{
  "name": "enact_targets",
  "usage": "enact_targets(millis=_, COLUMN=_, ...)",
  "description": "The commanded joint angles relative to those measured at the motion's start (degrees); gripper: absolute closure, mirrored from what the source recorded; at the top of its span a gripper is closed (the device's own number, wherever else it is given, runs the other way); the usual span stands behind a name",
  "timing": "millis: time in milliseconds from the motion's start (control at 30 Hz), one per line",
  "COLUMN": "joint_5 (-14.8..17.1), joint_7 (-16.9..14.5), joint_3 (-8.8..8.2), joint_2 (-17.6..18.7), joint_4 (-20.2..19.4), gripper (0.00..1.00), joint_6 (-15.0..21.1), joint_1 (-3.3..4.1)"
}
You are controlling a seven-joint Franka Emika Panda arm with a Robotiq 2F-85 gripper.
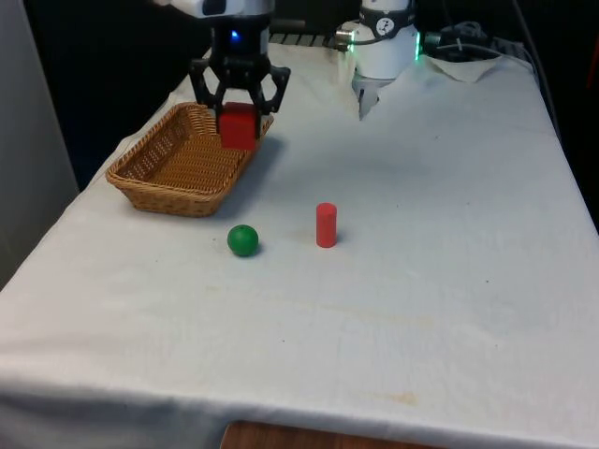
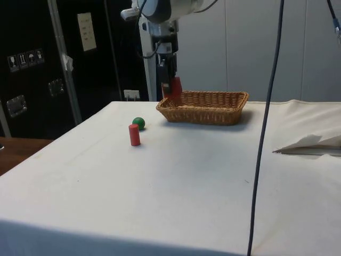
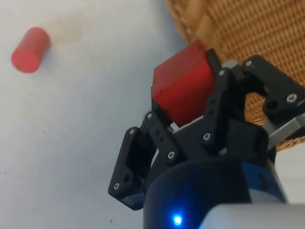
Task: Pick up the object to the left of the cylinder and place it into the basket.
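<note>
One red block (image 1: 238, 126) sits clamped in the tool (image 1: 239, 110), lifted clear of the counter (image 1: 421, 281) and hanging right at the basket (image 1: 178, 154) rim nearest the cylinder. That block is what the tool has picked; yet the green ball (image 1: 243, 240) lies at nine o'clock of the red cylinder (image 1: 326, 225) in the front view, so the task's wording may point to the ball instead. The risk I see: the block is not plainly over the basket floor, and a release here could clip the wicker rim and tumble it back onto the cloth. From the side the block overlaps the rim's near corner, which the front view cannot settle. At the wrist, wicker lies beyond the block and bare cloth beside it, with the cylinder well apart.
</note>
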Motion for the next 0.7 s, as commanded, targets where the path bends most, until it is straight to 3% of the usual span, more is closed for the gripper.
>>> enact_targets(millis=0, joint_5=0.6, joint_7=-1.1, joint_3=0.06, joint_2=0.2, joint_4=0.3, gripper=0.97, joint_6=-0.2, joint_1=-0.86)
enact_targets(millis=167, joint_5=1.8, joint_7=-3.7, joint_3=-1.55, joint_2=1.2, joint_4=0.3, gripper=0.97, joint_6=-0.1, joint_1=-1.43)
enact_targets(millis=200, joint_5=1.5, joint_7=-3.0, joint_3=-1.89, joint_2=1.3, joint_4=0.3, gripper=0.97, joint_6=-0.1, joint_1=-0.74)
enact_targets(millis=233, joint_5=2.1, joint_7=-4.2, joint_3=-1.83, joint_2=1.4, joint_4=0.3, gripper=0.97, joint_6=0.0, joint_1=-1.43)
enact_targets(millis=400, joint_5=3.5, joint_7=-7.2, joint_3=-3.67, joint_2=1.7, joint_4=-0.6, gripper=0.97, joint_6=0.7, joint_1=-1.66)
enact_targets(millis=433, joint_5=3.8, joint_7=-7.7, joint_3=-3.9, joint_2=1.7, joint_4=-0.8, gripper=0.97, joint_6=0.8, joint_1=-1.66)
enact_targets(millis=467, joint_5=3.4, joint_7=-7.0, joint_3=-4.3, joint_2=1.9, joint_4=-0.6, gripper=0.97, joint_6=0.1, joint_1=-1.15)
enact_targets(millis=500, joint_5=4.0, joint_7=-8.1, joint_3=-4.13, joint_2=1.8, joint_4=-0.9, gripper=0.97, joint_6=0.9, joint_1=-1.78)
enact_targets(millis=667, joint_5=6.6, joint_7=-11.6, joint_3=-5.1, joint_2=2.3, joint_4=-1.6, gripper=0.97, joint_6=1.6, joint_1=-2.41)
